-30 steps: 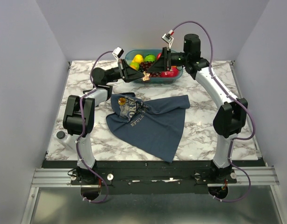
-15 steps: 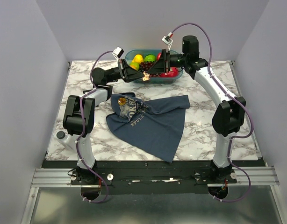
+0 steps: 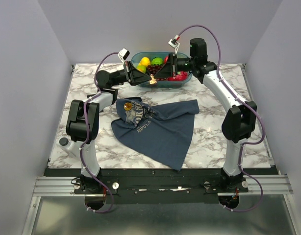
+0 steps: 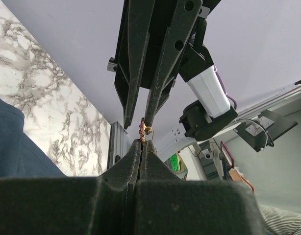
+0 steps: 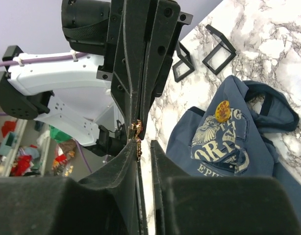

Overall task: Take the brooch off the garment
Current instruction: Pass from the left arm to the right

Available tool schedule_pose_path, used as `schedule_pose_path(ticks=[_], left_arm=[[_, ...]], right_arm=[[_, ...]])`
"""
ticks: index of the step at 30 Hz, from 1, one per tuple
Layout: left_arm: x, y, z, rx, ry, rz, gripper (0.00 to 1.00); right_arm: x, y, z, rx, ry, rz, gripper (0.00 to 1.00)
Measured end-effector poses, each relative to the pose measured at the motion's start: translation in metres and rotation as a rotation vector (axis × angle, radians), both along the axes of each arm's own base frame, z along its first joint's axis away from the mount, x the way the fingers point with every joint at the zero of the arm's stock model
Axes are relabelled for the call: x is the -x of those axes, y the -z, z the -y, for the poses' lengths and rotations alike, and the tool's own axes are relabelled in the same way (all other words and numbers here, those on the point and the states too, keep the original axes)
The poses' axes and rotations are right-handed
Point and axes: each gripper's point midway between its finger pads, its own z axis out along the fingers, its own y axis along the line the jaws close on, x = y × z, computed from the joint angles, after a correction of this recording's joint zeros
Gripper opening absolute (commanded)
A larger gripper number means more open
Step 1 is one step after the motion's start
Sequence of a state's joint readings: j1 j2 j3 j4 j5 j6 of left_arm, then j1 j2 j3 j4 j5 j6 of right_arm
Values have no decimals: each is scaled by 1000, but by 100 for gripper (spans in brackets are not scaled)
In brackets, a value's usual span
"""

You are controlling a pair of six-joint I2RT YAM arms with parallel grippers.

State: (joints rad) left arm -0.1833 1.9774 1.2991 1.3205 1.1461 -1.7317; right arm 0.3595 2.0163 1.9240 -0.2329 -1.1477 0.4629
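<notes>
Risk: brooch [image 4: 144, 129] slips and drops at handover. It is tiny and pinched only by one end, so an off-centre nip from right jaws could twist it loose.
Left jaws: fully shut, tips pinching brooch.
Right jaws: narrow gap, straddling brooch's other end; firm contact cannot tell.
Brooch: off garment [image 3: 160, 129], in air beyond garment's far edge.
</notes>
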Motion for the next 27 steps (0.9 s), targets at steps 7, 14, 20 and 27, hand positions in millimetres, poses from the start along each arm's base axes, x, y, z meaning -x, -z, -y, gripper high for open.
schedule_pose_path(ticks=[7, 14, 20, 27], left_arm=[[0, 2, 0, -8, -3, 26, 39], [-4, 5, -2, -14, -38, 82, 99], [-19, 8, -6, -49, -133, 101, 99], [-32, -20, -6, -210, -392, 269, 99]], right_arm=[[3, 0, -2, -2, -14, -2, 0], [-10, 4, -2, 25, 60, 34, 0], [-19, 4, 12, 87, 236, 72, 0], [-23, -41, 32, 89, 417, 180, 1]])
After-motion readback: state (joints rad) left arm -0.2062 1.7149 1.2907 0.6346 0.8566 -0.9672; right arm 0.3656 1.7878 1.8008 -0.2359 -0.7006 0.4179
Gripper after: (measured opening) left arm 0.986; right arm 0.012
